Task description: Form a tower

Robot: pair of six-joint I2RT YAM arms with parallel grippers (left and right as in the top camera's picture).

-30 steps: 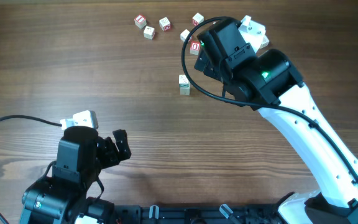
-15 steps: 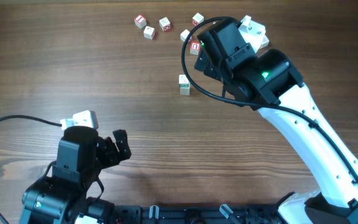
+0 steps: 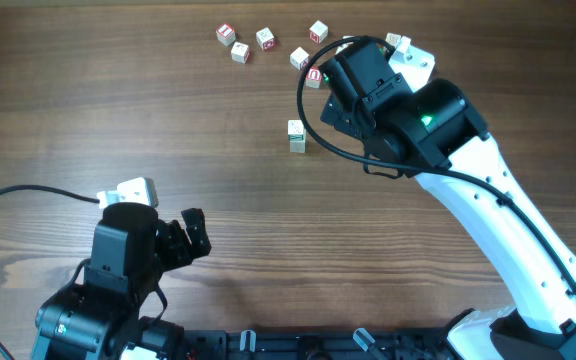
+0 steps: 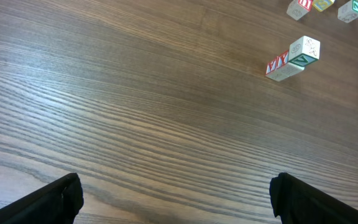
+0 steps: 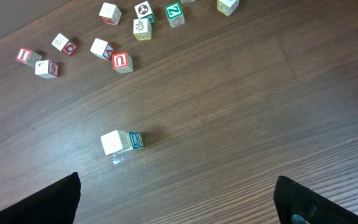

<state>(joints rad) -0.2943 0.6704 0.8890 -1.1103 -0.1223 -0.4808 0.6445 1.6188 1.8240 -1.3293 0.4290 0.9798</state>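
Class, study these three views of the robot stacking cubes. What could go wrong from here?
1. The tower is slim and stands alone; a nudge while adding a cube would likely topple it.
2. The right arm's black cable loops close beside the tower and might sweep it.
3. The loose cubes lie close together, so the open right tool could catch or push a neighbour.

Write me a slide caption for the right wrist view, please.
Open right claw above a wooden table: a short cube tower stands apart from scattered lettered cubes.
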